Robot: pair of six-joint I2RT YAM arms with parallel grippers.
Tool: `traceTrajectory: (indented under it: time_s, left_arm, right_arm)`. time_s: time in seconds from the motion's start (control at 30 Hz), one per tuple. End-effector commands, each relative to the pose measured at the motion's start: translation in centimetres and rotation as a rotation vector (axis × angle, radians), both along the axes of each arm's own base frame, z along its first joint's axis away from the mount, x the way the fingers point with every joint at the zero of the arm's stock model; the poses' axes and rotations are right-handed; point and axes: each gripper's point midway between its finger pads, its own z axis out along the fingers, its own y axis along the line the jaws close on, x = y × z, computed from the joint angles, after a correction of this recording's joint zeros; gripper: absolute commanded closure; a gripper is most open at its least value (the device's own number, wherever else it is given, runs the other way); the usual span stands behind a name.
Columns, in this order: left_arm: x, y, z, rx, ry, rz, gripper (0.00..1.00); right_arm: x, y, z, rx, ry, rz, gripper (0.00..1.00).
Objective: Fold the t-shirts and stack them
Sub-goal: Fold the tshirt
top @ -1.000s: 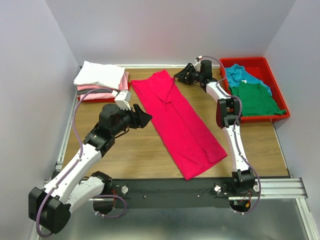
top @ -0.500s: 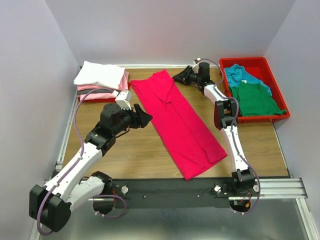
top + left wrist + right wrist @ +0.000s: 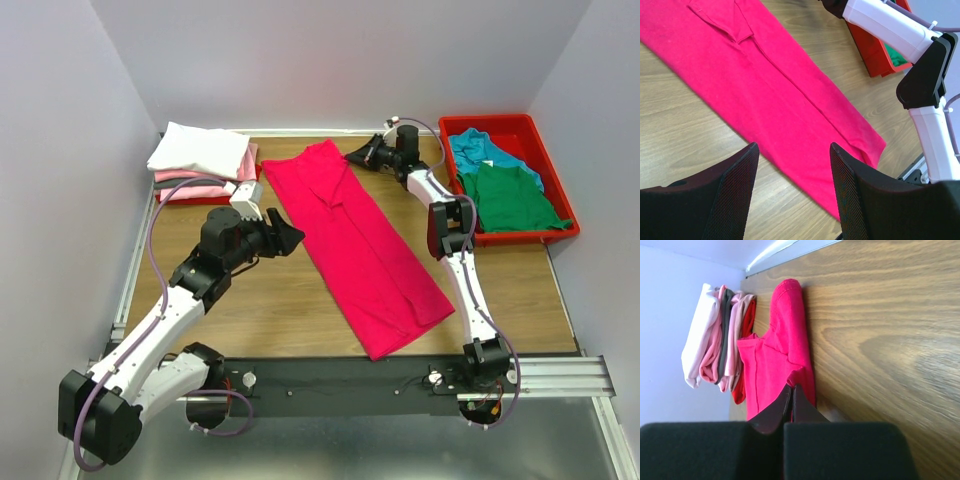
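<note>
Wooden tabletop (image 3: 270, 310), grey walls. We see red tray (image 3: 500, 122) at 2 o'clock holding teal t-shirt (image 3: 475, 150), green t-shirt (image 3: 510, 200). Crimson t-shirt (image 3: 360, 250) centre; right claw (image 3: 352, 156) pinching its 12 o'clock corner; left claw (image 3: 295, 236) spread.

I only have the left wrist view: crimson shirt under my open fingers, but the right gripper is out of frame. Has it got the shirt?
Observer: Yes. The right gripper is shut on the crimson shirt at its far right corner.
Operator: Where's the folded stack?
Observer: At the far left. The stack has white on top.
Operator: What's in the tray besides green?
Observer: A teal shirt, lying behind the green shirt in the tray.
</note>
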Motion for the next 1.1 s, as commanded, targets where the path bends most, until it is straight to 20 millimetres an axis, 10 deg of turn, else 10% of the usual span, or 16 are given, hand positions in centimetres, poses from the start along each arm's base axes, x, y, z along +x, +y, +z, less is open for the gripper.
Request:
traceTrajectory:
  time_s: [0.0, 1.07]
  left_arm:
    - [-0.1, 0.3, 0.2, -0.006, -0.015, 0.017, 0.34]
    - [-1.2, 0.8, 0.1, 0.001, -0.023, 0.009, 0.34]
  right_arm:
    - [-0.8, 1.5, 1.2, 0.019, -0.043, 0.064, 0.99]
    - [-4.6, 5.4, 6.1, -0.023, -0.173, 0.207, 0.99]
